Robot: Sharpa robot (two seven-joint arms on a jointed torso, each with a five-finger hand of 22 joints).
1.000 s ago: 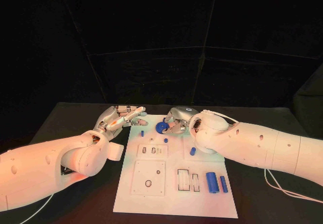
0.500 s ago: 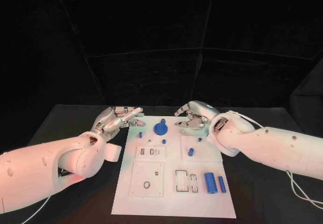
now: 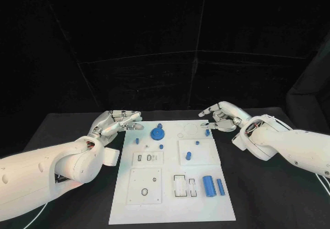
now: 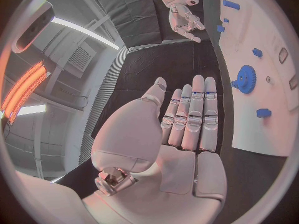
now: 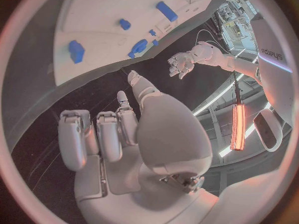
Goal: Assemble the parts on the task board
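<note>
Two empty robot hands flank the task board (image 3: 172, 191): the blue gear (image 3: 158, 133) near its far edge lies at 3 o'clock from the open left robot hand (image 3: 115, 122), nearer than the loosely spread right robot hand (image 3: 223, 116).

head view looks down from above and behind both arms onto the black table (image 3: 62, 125), taking in the whole task board (image 3: 172, 179) at middle distance. each wrist view sits close behind its own palm, looking along the fingers. both wrist views share the task board's far end, including the blue gear (image 4: 244, 78) (image 5: 138, 48).
</note>
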